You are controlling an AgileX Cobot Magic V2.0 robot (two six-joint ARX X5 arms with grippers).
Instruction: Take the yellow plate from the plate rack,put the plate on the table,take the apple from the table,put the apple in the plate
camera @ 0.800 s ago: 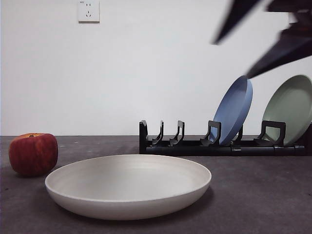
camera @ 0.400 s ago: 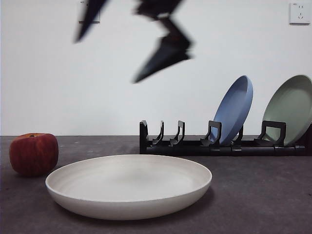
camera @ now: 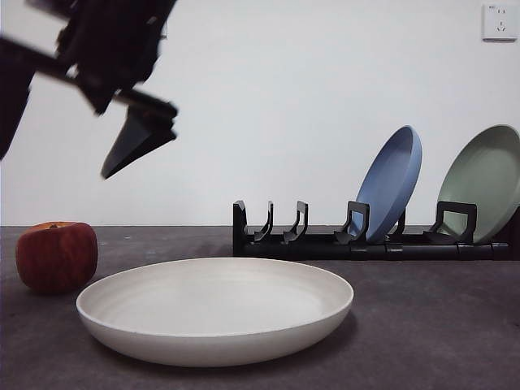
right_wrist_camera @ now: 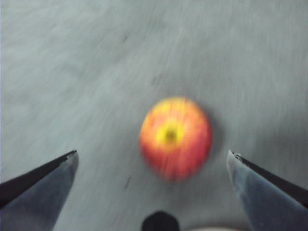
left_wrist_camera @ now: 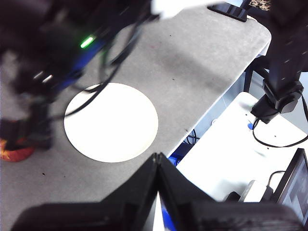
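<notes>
Apple point(right_wrist_camera: 175, 137) sits on the surface point(camera: 422, 325), well left of the yellow plate point(camera: 215, 309), which lies flat out of the plate rack point(camera: 374, 240). Right tool point(right_wrist_camera: 154, 159) hangs above the apple, jaws wide apart, fruit centred between them but far below; view blurred. Left tool point(left_wrist_camera: 158, 166) waits high near the surface edge, jaws together. Risks: the fast descent overshoots and a jaw knocks the round apple rolling; a shallow pinch on its curved sides lets it slip; carrying low could clip the plate rim. Versus half a second ago, the dark arm is further left in the front view, now over the apple; plate and apple unmoved.
</notes>
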